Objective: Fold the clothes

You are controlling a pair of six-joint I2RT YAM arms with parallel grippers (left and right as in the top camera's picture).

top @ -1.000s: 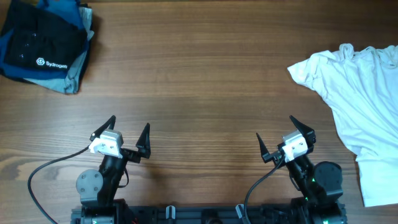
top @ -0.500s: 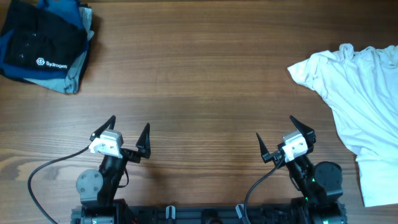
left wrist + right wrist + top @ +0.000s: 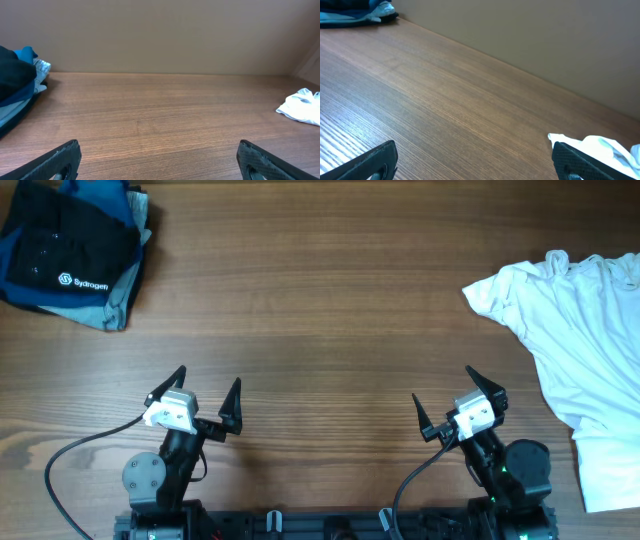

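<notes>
The black T-shirt lies as a compact bundle in the upper left corner of the overhead frame, with its small white logo and lettering facing up. It rests on top of a blue shirt, whose edges show around it. A white T-shirt lies crumpled at the right edge, well apart from this pile, and bare wooden worktop lies between them. At the lower edge, the left arm and the right arm both have their jaws spread wide, holding nothing and clear of every garment.
</notes>
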